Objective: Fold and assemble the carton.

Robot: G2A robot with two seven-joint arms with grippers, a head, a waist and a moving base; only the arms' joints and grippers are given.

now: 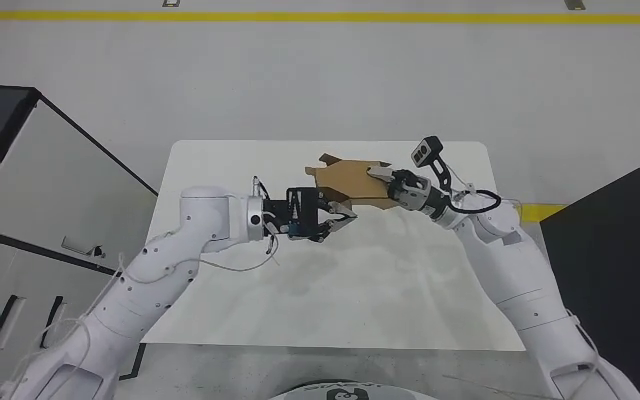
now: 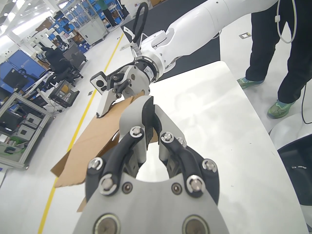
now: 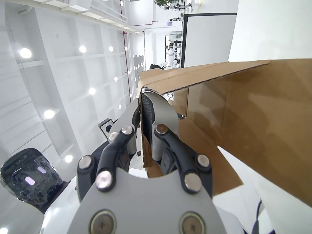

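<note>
Top view puts the carton over the far middle of the desk, partly unfolded with its flaps loose. I see my right gripper at the carton's right end, its fingers clamped on a flap with cardboard pinched between the pads. My left gripper sits at the near edge, its fingers shut and empty.

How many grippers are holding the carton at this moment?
1. The left gripper is beside the carton, holding nothing; the right gripper clamps a flap at one end.
</note>
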